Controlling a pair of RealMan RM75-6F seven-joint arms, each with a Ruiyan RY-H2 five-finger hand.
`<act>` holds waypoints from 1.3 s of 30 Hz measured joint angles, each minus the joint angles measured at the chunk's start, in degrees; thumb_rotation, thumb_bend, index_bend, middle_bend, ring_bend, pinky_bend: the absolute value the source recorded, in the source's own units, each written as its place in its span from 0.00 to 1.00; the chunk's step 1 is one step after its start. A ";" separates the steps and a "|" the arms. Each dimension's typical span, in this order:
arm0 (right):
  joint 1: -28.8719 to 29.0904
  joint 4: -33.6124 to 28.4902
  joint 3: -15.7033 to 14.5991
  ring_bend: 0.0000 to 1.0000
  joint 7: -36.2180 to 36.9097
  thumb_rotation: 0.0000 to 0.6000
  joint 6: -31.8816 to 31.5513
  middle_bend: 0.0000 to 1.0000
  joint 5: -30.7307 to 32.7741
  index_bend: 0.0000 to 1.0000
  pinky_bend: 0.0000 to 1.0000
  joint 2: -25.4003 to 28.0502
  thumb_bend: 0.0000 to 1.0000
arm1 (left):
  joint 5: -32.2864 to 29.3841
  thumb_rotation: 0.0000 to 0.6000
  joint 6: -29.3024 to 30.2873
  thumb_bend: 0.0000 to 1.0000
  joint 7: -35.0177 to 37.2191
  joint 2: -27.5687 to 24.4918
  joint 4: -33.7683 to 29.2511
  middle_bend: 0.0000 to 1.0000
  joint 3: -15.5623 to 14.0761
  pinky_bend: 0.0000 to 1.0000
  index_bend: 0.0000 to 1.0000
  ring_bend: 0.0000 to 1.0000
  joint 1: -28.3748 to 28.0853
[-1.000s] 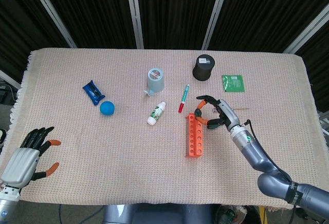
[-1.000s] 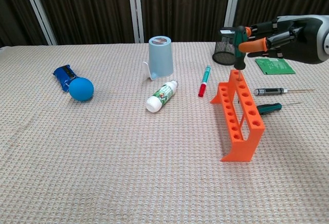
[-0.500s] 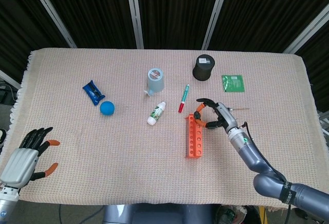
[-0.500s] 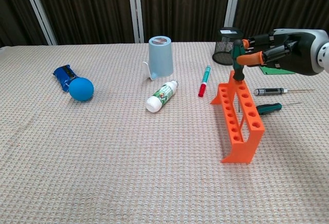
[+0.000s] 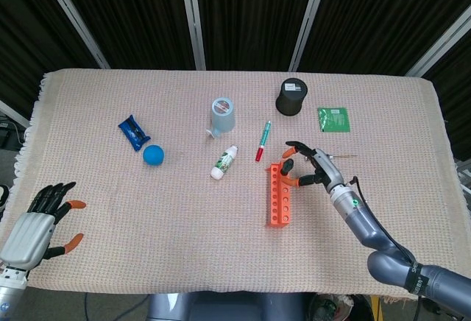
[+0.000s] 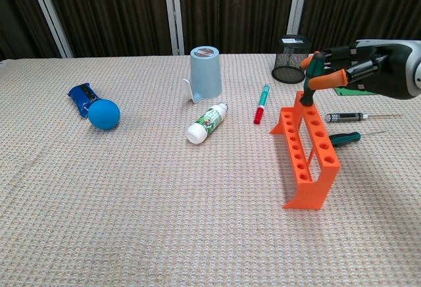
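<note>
Even bright overhead light, soft shadows, sharp focus, dark backdrop.

Grey robot hand point(image 5: 313, 170), orange fingertips

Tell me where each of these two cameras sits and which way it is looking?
Head view: sits high above the near edge and looks steeply down on the whole cloth-covered table; the left hand lies open at the near corner, and the right hand with its forearm reaches to the orange rack.
Chest view: sits low at the near edge and looks slantingly down across the table, with the dark curtains at the top; only the right hand shows, opened around a green-handled screwdriver in the rack.
Both share the rack, right hand, blue ball and upturned cup.
</note>
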State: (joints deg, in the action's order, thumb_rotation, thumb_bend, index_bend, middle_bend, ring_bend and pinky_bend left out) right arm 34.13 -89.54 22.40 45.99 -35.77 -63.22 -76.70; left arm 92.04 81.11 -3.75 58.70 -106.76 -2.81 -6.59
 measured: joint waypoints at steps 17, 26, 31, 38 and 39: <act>-4.57 -3.84 -0.20 0.00 -2.82 1.00 -9.91 0.07 -7.24 0.22 0.00 5.76 0.21 | -0.60 1.00 1.41 0.26 -0.57 0.16 0.69 0.04 0.39 0.00 0.29 0.00 0.76; -9.02 -4.00 -4.36 0.00 -25.79 1.00 -23.28 0.08 -8.67 0.23 0.00 6.87 0.32 | -2.48 1.00 2.46 0.26 -1.41 1.11 2.03 0.04 1.24 0.00 0.29 0.00 1.52; -12.65 -2.80 -8.05 0.00 -36.93 1.00 -31.36 0.08 -10.38 0.20 0.00 6.99 0.19 | -1.37 1.00 2.58 0.26 -0.64 0.85 2.61 0.04 0.70 0.00 0.29 0.00 1.71; -19.73 -1.76 -14.48 0.00 -47.76 1.00 -40.61 0.01 -13.21 0.08 0.00 7.40 0.08 | -0.42 1.00 3.44 0.26 0.55 0.66 3.25 0.03 0.08 0.00 0.25 0.00 2.37; -20.57 -2.07 -15.36 0.00 -48.45 1.00 -41.24 0.00 -13.57 0.06 0.00 7.66 0.08 | -0.37 1.00 3.57 0.26 0.46 0.79 3.44 0.03 0.05 0.00 0.24 0.00 2.48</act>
State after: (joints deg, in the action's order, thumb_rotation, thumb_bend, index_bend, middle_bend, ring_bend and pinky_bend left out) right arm 13.55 -91.61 7.04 -2.46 -77.01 -76.80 -69.05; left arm 91.67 84.68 -3.28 59.49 -103.32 -2.76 -4.11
